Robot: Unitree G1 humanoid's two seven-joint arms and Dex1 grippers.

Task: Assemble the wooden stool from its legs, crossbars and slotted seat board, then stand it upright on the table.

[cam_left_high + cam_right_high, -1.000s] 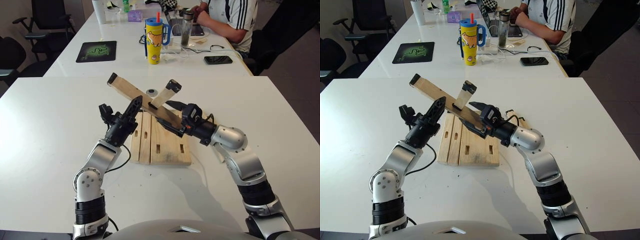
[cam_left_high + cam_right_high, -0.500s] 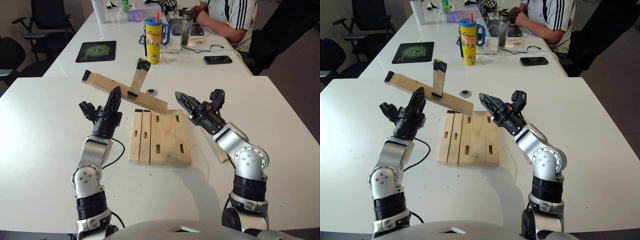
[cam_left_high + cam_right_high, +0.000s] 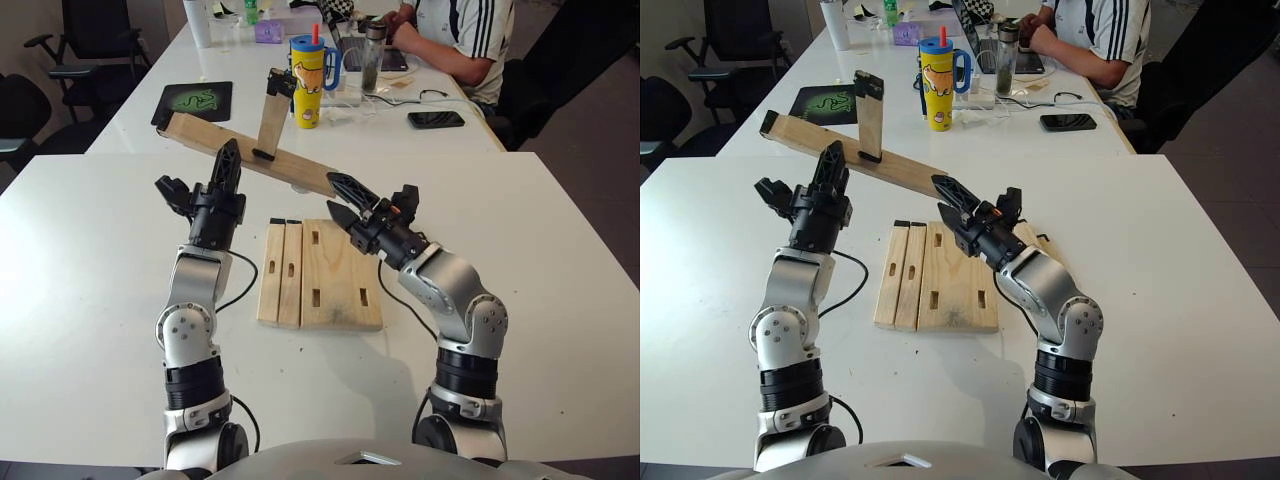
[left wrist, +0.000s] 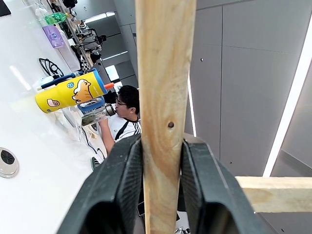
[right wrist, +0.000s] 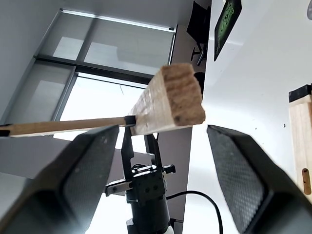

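My left gripper [image 3: 224, 166] is shut on a long wooden bar [image 3: 292, 168], holding it slanted in the air above the table. In the left wrist view the bar [image 4: 163, 97] sits clamped between both fingers [image 4: 124, 185]. A thinner leg piece [image 3: 270, 118] with a black tip sticks up from the bar. My right gripper [image 3: 333, 194] is open at the bar's lower end, and the right wrist view shows that end [image 5: 170, 95] between its spread fingers [image 5: 92, 180], untouched. The slotted seat board [image 3: 320, 275] lies flat on the table below.
On the table behind stand a yellow cup [image 3: 307, 85], a black mouse pad [image 3: 193, 102] and a phone [image 3: 436, 120]. The white table [image 3: 90, 260] has bare surface left and right of the board.
My right gripper let go of the bar, drew back, then returned open to the bar's lower end. My left gripper lifted the bar assembly higher and to the left.
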